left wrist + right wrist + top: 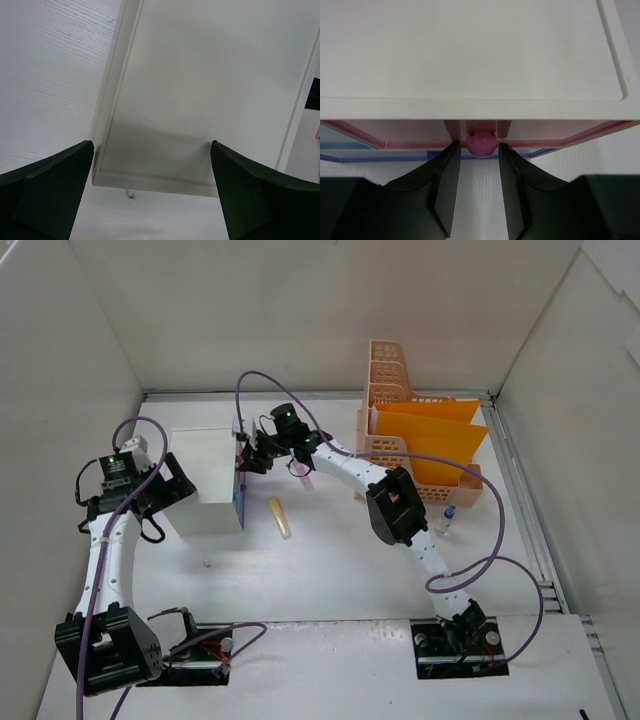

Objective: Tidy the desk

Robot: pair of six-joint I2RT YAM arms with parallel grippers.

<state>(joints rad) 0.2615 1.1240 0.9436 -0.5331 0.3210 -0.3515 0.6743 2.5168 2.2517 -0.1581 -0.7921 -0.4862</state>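
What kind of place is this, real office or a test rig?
Most likely a lab test cell staged as a desk, not an office. Plain white walls box in the desk, which carries a few props: a small drawer unit and a peach file rack with orange folders.

Count, placed from the drawer unit (205, 480), 1. Desk (330, 580), 1, under it. Yellow tube (280, 517), 1, just right. Pink knob (481, 141), 1, on its front. Well right: peach file rack (385, 365), 1; orange folders (440, 455), 2; blue-capped bottle (446, 519), 1. Robot arms (105, 550), 2, one each side.
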